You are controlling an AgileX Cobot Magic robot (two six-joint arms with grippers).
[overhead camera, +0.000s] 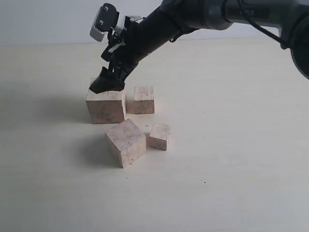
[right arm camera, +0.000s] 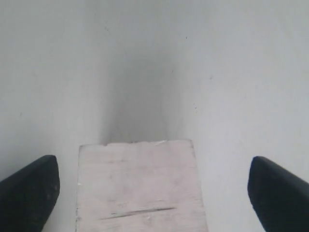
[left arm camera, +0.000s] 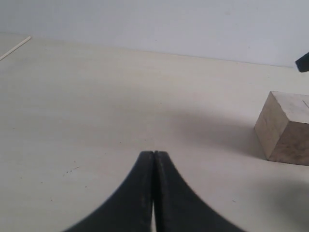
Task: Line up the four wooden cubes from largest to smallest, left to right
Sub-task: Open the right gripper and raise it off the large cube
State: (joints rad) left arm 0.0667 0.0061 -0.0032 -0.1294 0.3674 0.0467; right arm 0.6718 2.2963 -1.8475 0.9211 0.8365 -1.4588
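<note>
Your right tool [overhead camera: 107, 87] hangs over the largest cube [overhead camera: 106, 107], its jaws spread wide and holding nothing. In the right wrist view, its fingers [right arm camera: 29, 193] stand on either side of that cube's top face, with a clear gap on both sides. The clearest mark on the wood is a thin dark groove [right arm camera: 137, 212] scratched across the face between them.

The third cube [overhead camera: 144, 100] sits just beside the one under the tool, on the side the arm reaches in from. The next-largest cube [overhead camera: 126, 143] lies turned at an angle on the camera side of the tool. The smallest cube [overhead camera: 160, 136] is just beside its corner; you cannot tell whether the two touch. All four rest on the pale surface [overhead camera: 231, 159].

Your left tool [left arm camera: 153, 162] has its jaws pressed together on nothing, well above bare surface. One cube [left arm camera: 287, 128] is near it but apart from its tips.

The surface runs wide and bare on the far side of the right tool from the arm, and again toward the camera past the group. Its back edge meets a pale wall [overhead camera: 48, 19] behind the tool.
</note>
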